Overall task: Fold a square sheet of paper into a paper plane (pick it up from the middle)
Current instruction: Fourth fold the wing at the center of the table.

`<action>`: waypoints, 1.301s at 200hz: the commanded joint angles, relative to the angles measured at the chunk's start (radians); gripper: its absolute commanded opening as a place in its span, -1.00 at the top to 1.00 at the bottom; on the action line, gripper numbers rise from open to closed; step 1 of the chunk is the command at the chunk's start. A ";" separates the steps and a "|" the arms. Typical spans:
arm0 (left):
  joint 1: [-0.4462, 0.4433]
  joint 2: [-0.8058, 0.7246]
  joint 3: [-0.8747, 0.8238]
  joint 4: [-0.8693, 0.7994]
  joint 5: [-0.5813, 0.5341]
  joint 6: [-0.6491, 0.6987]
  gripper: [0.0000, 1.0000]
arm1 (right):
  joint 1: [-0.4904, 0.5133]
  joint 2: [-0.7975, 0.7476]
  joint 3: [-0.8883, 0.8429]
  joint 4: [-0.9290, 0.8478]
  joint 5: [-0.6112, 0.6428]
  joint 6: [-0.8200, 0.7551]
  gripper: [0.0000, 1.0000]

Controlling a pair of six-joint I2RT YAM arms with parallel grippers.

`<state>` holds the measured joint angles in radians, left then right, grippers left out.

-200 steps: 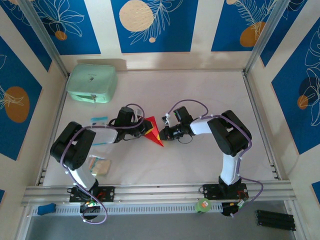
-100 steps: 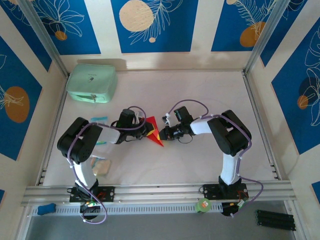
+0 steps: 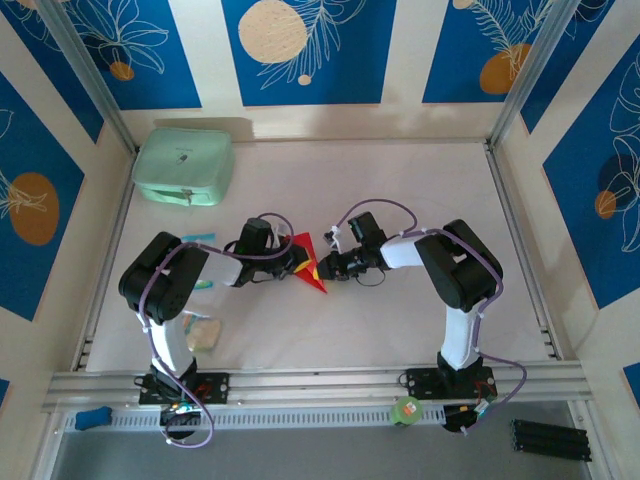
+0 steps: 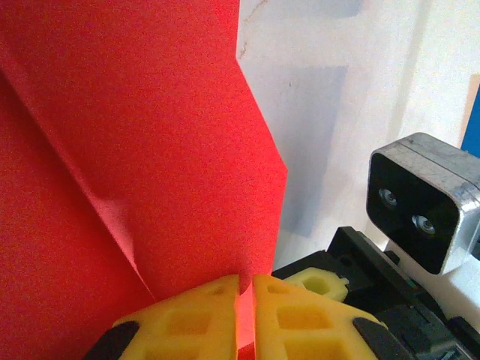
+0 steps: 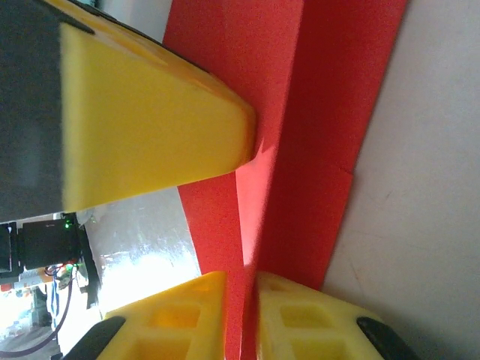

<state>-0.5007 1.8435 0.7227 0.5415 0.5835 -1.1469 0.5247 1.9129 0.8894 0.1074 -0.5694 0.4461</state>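
The paper plane (image 3: 318,282) is bright red paper folded into a narrow dart, its sharp tip pointing toward the near edge at the table's middle. My left gripper (image 3: 297,262) reaches it from the left, my right gripper (image 3: 323,266) from the right, and their tips nearly meet. In the left wrist view the left gripper (image 4: 246,283) is slightly open around a thin raised flap of the creased paper plane (image 4: 150,135). In the right wrist view the right gripper (image 5: 241,281) is slightly open around an upright fold of the paper plane (image 5: 330,112). A left fingertip (image 5: 150,127) presses on the paper just beyond.
A mint-green case (image 3: 184,165) sits at the back left. A small pale packet (image 3: 200,332) and a teal-edged packet (image 3: 198,238) lie near the left arm. Metal rails (image 3: 520,230) bound the white table (image 3: 400,180), whose back right part is empty.
The left arm's elbow has shifted a little to the right and toward the back. The left gripper has come down a little; the right gripper and the red paper stay where they were.
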 commanded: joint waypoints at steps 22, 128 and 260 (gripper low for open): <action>-0.004 0.011 0.023 -0.002 0.023 0.005 0.72 | 0.007 0.061 -0.010 -0.063 0.075 0.005 0.74; 0.021 -0.067 -0.033 0.025 -0.012 0.019 0.69 | -0.009 0.063 -0.028 -0.042 0.088 0.045 0.90; 0.018 0.037 0.011 0.085 0.020 -0.012 0.81 | -0.009 0.065 -0.024 -0.043 0.100 0.050 0.65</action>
<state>-0.4866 1.8565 0.7120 0.6067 0.5804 -1.1557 0.5152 1.9221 0.8879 0.1207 -0.5785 0.5060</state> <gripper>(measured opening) 0.101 0.161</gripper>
